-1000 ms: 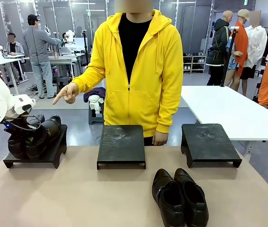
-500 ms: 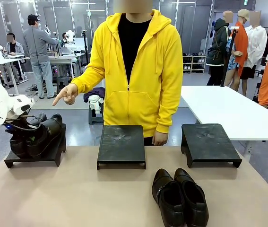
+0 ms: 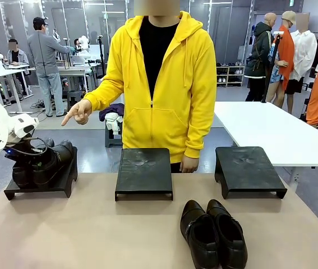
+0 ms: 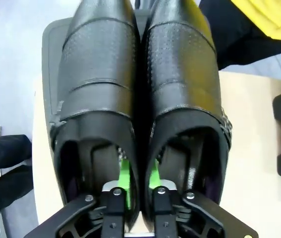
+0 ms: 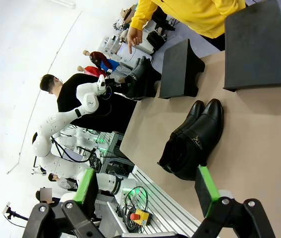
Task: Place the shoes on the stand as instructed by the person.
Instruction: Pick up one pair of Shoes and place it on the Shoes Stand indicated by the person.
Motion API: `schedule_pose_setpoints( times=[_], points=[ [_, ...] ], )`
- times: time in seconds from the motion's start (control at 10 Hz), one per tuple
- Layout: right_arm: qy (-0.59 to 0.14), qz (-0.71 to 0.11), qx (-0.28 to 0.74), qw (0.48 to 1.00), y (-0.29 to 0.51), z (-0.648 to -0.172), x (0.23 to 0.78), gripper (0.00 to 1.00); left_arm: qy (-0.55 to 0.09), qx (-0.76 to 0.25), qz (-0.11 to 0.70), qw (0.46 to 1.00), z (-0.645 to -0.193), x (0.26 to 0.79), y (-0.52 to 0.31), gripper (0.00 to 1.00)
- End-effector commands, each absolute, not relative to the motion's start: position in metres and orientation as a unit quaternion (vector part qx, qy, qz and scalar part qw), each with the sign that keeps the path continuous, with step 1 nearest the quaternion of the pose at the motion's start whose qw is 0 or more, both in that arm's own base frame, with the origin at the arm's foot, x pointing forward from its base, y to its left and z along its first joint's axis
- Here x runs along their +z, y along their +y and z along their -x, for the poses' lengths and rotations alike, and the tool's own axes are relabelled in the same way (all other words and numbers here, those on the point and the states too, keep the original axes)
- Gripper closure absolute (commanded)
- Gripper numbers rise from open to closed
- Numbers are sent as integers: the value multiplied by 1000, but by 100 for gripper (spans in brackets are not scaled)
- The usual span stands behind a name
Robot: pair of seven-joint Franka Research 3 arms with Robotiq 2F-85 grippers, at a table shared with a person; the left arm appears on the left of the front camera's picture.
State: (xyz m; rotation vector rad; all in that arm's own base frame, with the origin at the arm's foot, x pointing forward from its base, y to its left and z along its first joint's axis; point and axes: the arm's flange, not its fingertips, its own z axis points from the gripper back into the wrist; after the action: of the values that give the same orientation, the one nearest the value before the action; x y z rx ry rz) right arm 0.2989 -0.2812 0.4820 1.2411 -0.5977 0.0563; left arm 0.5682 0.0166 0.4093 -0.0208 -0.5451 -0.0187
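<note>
A dark glossy pair of shoes [image 3: 51, 161] rests on the left stand [image 3: 41, 189], toes toward the person. My left gripper [image 4: 138, 174] reaches into their openings from behind, one green pad in each shoe, opening around the two inner walls pressed together. The person [image 3: 164, 84] in the yellow hoodie points a hand [image 3: 79, 112] down at that left stand. A second dark pair of shoes [image 3: 212, 232] with a small metal buckle lies side by side on the table near my edge. My right gripper [image 5: 145, 191] hangs open and high above the table, with that second pair [image 5: 192, 139] ahead of it.
Two more black stands, the middle stand [image 3: 143, 168] and the right stand [image 3: 248, 168], sit bare along the far edge of the tan table [image 3: 91, 235]. A white table [image 3: 271, 131] stands behind on the right.
My left gripper has begun to open in the pair on the left stand. The person's pointing hand and the pair on the table have stayed put.
</note>
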Motion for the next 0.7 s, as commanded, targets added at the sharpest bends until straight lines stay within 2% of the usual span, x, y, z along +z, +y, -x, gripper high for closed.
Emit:
schedule_pose_setpoints(
  times=[0.0,0.1,0.2,0.3,0.4,0.6],
  points=[
    [-281,-575,31,768,-282,-298,484,0,-285,-22,4,958,-562,411,24,21],
    [-281,-575,31,768,-282,-298,484,0,-284,-19,3,959,-562,412,24,21],
    [-281,-575,31,768,-282,-298,484,0,-285,-18,1,958,-562,414,24,0],
    [-281,-575,31,768,-282,-298,484,0,-287,-18,0,958,-562,417,23,34],
    [-281,-575,31,768,-282,-298,484,0,-286,-16,-3,958,-561,422,22,0],
    [-281,-575,31,768,-282,-298,484,0,-283,-17,-7,959,-557,432,20,0]
  ],
)
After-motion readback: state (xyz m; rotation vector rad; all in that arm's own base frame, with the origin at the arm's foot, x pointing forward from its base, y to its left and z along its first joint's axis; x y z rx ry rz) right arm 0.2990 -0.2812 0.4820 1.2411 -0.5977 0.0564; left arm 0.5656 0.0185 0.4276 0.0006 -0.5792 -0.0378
